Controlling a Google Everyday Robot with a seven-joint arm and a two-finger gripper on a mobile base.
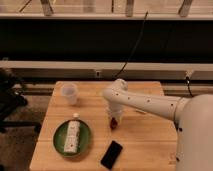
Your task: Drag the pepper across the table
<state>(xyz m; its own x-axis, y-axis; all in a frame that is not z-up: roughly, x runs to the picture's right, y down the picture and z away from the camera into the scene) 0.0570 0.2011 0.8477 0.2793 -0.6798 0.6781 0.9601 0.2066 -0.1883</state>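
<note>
The white arm reaches in from the right of the frame, and the gripper (pixel 114 118) points straight down at the middle of the table (pixel 145 135). Right at its tip sits the pepper (pixel 114 123), a dark red spot on the wood. A clear cup (pixel 69 93) stands upper left, a green plate (pixel 85 138) lower left carries a white bottle (pixel 73 135), and a black phone (pixel 112 154) lies near the bottom edge.
</note>
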